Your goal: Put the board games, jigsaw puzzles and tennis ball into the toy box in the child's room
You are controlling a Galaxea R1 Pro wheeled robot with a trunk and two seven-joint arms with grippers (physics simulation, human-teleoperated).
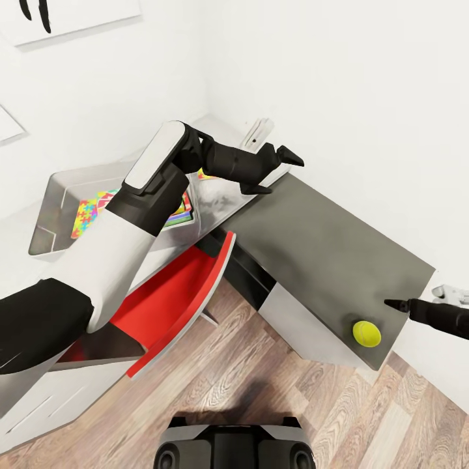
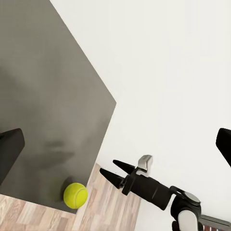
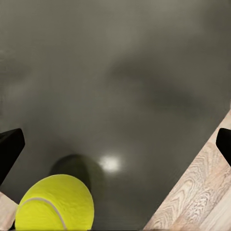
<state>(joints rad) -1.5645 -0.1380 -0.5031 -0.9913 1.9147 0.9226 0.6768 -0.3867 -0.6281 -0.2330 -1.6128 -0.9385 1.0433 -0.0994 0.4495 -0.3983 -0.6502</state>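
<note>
Ball (image 1: 367, 333) on dark desk (image 1: 326, 241), near corner by edge, untouched. Right gripper (image 2: 111, 172) spread, empty, just beside ball. Left gripper (image 1: 281, 170) spread, empty, near box (image 1: 58, 195). Advice: centre jaws over ball, descend straight, close gently; nudge risks roll off edge.

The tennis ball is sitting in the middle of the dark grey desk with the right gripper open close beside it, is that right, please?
Not quite: the tennis ball sits near a corner of the dark grey desk, close to its edge, not in the middle. The head view shows this, and the left wrist view agrees. The right gripper is indeed open and close beside the ball.
</note>
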